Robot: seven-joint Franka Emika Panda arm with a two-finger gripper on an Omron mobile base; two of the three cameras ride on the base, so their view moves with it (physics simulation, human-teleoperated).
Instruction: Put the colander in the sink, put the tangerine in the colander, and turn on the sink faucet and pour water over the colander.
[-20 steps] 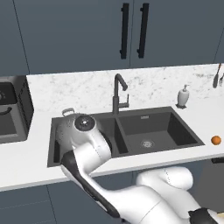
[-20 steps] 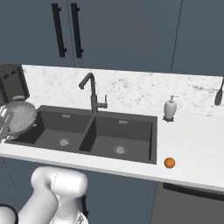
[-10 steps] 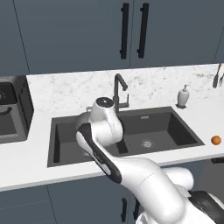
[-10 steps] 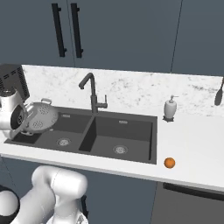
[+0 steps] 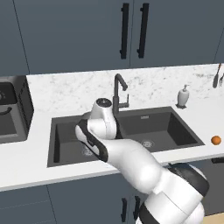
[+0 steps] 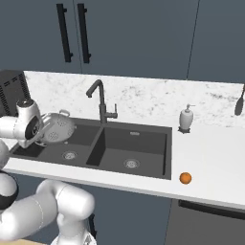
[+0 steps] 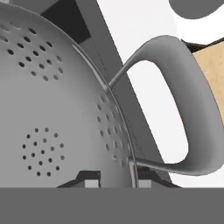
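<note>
Colander (image 6: 56, 128) carried from off left end of sink (image 6: 143, 165) to over its left basin, tilted on edge, held above basin floor. Jaws clamped on colander rim beside loop handle (image 7: 183, 105). First step near done: lower, level, release. Tangerine (image 6: 185, 178) on table right of sink, untouched. Faucet (image 6: 99, 98) behind sink divider, no water visible. No readable writing or brands.

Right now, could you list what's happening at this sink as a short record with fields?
Gripper: shut on the colander's rim
Colander: held tilted above the left basin, not set down
Sink: double basin, both basins hold nothing
Tangerine: on the counter right of the sink
Sink faucet: no water seen running
Soap dispenser: behind the sink's right corner
</note>
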